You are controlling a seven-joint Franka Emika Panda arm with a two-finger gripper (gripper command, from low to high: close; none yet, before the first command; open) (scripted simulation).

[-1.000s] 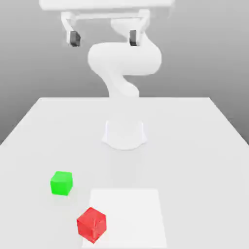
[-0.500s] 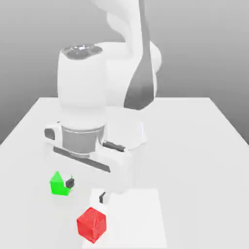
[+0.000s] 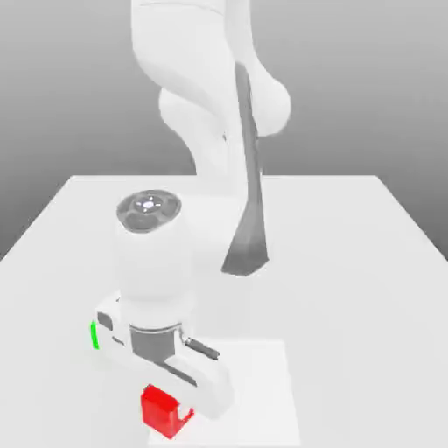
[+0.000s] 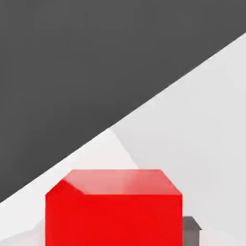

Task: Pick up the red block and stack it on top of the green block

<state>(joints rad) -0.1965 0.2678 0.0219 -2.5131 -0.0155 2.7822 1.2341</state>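
Two blocks on the white bench, and the Panda arm is bent right down over them. Seen from the exterior camera, the red block sits at about six o'clock from the robot's base, close to the bench's near edge, at the nine o'clock edge of a paler square patch on the surface. The hand has come down on top of it, so only the lower part of the cube peeks out beneath the white hand body. The jaws are drawn in narrow against the red block, hugging its sides; one dark finger pad shows in the hand view pressed right beside the cube's face. That same hand view has the cube big and close, its top face lit a little lighter red, with the white bench running off behind it to a dark backdrop. The red block looks to be resting on the bench, though whether it has cleared the surface I cannot tell. The green block lies at about ten o'clock from the red one, near it but apart, and just a thin green sliver shows past the edge of the hand. Wrist and forearm stand nearly upright over the red block, with the grey round cap on the wrist facing up.
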